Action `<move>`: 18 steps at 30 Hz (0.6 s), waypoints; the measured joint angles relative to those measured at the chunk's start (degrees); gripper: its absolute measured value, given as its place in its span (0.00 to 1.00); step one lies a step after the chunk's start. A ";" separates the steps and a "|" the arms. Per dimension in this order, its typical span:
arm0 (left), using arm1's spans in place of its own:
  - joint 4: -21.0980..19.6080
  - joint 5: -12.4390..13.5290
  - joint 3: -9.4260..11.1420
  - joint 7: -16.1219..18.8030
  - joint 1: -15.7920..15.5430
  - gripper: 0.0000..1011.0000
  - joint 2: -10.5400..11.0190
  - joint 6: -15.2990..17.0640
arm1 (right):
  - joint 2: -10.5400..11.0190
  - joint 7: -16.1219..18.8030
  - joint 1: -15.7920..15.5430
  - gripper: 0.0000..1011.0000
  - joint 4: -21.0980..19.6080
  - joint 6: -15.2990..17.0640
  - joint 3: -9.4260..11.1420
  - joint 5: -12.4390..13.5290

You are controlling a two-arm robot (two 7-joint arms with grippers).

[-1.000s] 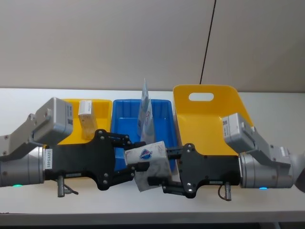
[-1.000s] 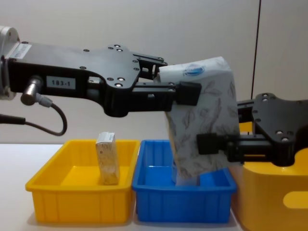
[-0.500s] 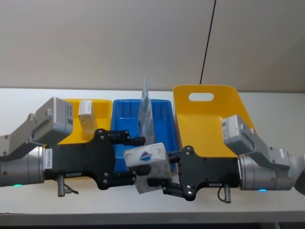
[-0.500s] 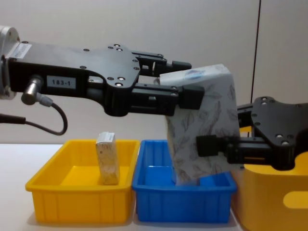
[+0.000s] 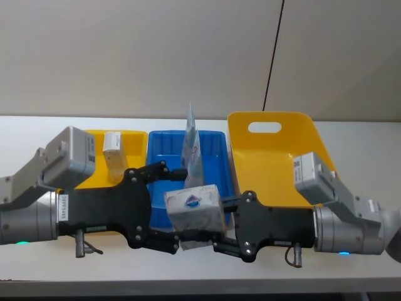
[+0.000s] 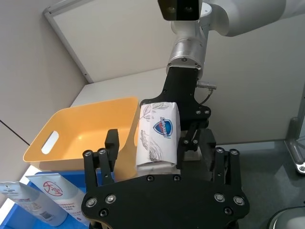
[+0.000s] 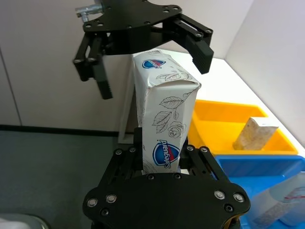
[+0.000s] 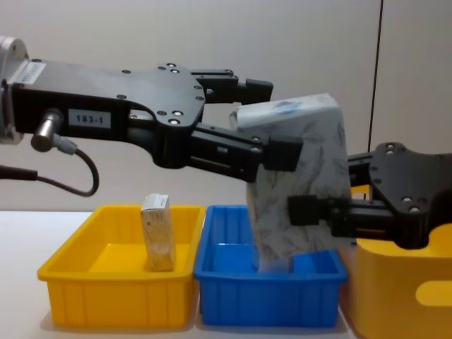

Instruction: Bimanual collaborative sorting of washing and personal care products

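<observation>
My right claw clamps the leaf-print pack; my left claw gapes around it. At chest level it masks the blue bin's pouches; the head view shows them upright.

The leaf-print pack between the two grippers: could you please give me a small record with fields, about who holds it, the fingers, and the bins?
object: white leaf-print pack, in the air between both grippers
holder: right gripper, fingers shut on it
left gripper: fingers open around the pack
blue bin: pale-blue pouches, standing
small yellow bin: one small pack, upright
large yellow bin: on the blue bin's right
</observation>
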 joint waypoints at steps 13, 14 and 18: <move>-0.91 -0.57 -1.27 3.50 0.70 0.99 0.70 1.49 | 0.54 -7.41 -3.83 0.35 -1.71 -2.01 2.48 -0.49; -1.09 -0.55 -1.42 3.89 0.83 0.99 0.76 1.65 | 0.58 -7.90 -4.15 0.35 -1.84 -2.11 2.67 -0.51; -1.89 -0.30 -2.04 6.17 1.38 0.99 1.02 2.68 | 0.83 -10.72 -5.91 0.35 -2.69 -2.62 3.92 -0.57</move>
